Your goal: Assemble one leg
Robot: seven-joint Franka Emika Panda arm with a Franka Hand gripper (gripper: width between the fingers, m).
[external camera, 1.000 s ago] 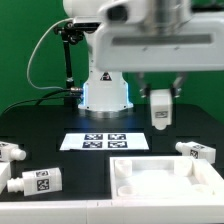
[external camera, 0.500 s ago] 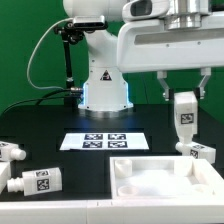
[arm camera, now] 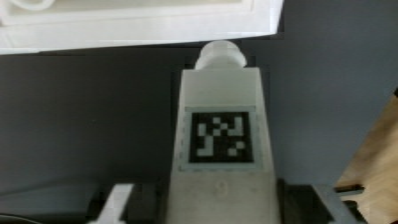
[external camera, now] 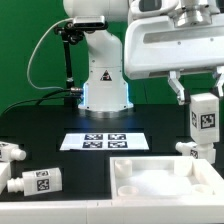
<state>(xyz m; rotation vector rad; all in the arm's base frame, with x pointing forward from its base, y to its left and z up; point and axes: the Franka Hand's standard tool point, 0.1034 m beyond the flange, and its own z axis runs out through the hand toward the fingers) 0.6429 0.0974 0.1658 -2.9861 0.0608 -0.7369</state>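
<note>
- Green backdrop behind a black table point(external camera: 40, 125); the arm's white base point(external camera: 104, 85) stands at the rear middle of the table.
- The marker board point(external camera: 105, 140) lies flat in front of the base.
- The white tray-like tabletop point(external camera: 165, 182) lies at the front, toward the exterior view's right.
- The gripper point(external camera: 203, 98) hangs at the exterior view's right, above the table and behind the tabletop's far edge.
- Its jaws are closed on the upper end of the leg point(external camera: 204, 120); one finger point(external camera: 177, 88) shows beside that end.
- The leg is off the table with its long axis vertical. Its square fiducial tag point(external camera: 207, 120) faces the exterior camera.
- In the wrist view the leg point(arm camera: 217, 120) runs straight away from the gripper point(arm camera: 217, 200). Its narrower stub end point(arm camera: 221, 55) is the far end, so the stub points down.
- A finger point(arm camera: 118, 200) sits at either side of the near end.
- The tabletop's white edge point(arm camera: 143, 25) lies beyond the stub in the wrist view.
- A loose leg point(external camera: 190, 150) lies on its side on the table just below the held one; contact between them cannot be told.
- Two more lie on their sides at the exterior view's left: a rear loose leg point(external camera: 12, 152) and a front loose leg point(external camera: 36, 182), well apart from the gripper.
</note>
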